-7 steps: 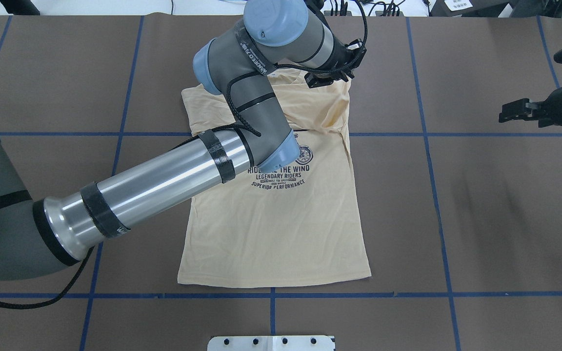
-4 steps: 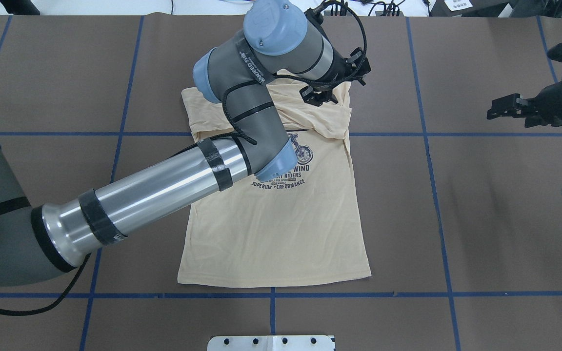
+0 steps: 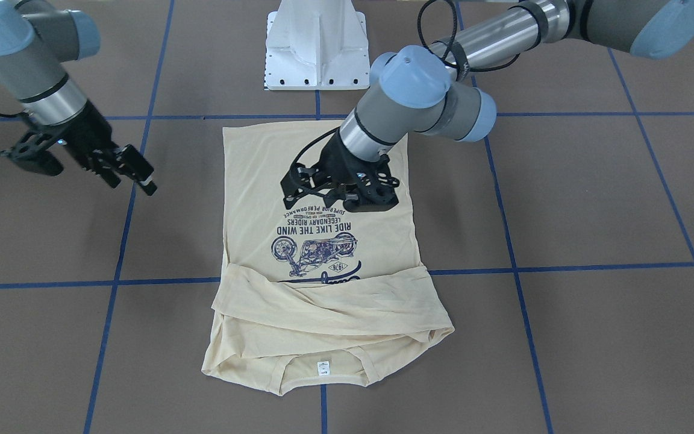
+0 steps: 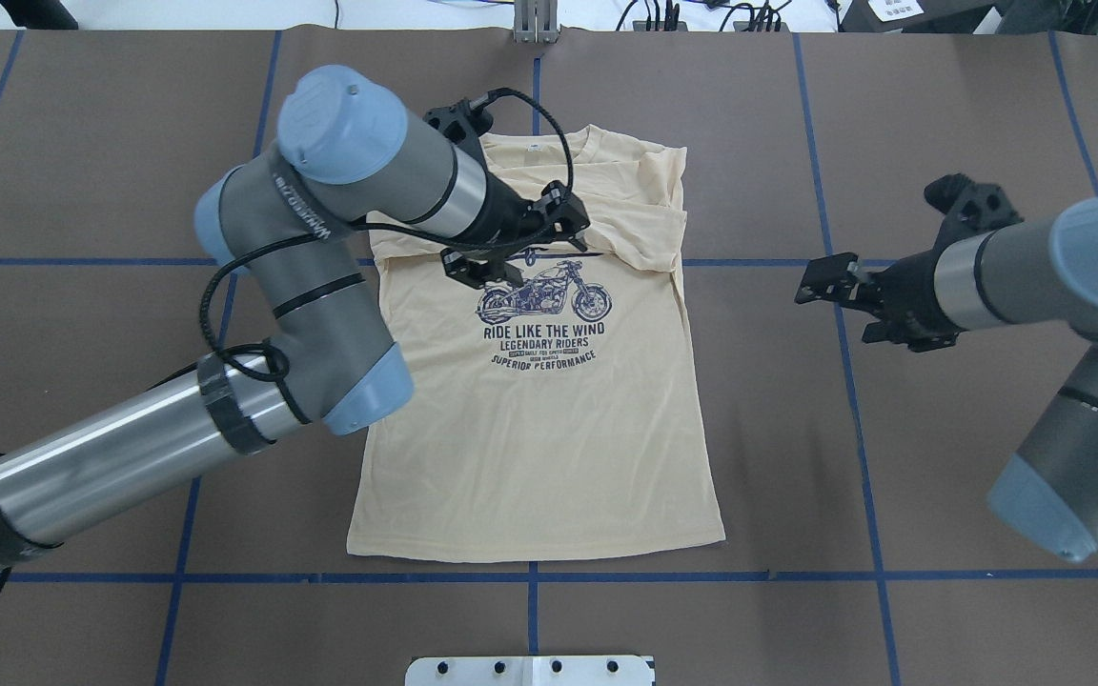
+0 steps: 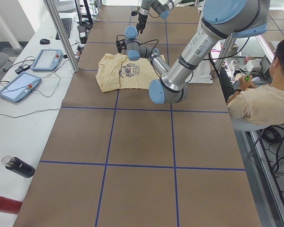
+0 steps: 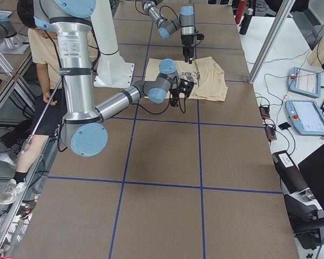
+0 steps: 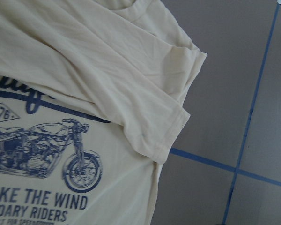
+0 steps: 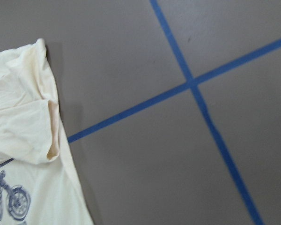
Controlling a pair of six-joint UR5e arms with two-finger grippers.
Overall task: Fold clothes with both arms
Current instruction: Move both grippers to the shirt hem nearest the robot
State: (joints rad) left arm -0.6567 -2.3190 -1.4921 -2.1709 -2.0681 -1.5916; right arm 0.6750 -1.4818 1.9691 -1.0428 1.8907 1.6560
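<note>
T-shirt (image 4: pixel 549 448) flat beneath left end effector (image 4: pixel 484 270), right end effector (image 4: pixel 811 286) aside; both open.

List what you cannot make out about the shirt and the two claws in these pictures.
- Shirt: top print line, front-facing and overhead views; the folded sleeve covers it.
- Neck label: text too small, front-facing view.
- Left claw: not visible in its wrist view.
- Right claw: likewise; its wrist view misses it.
</note>
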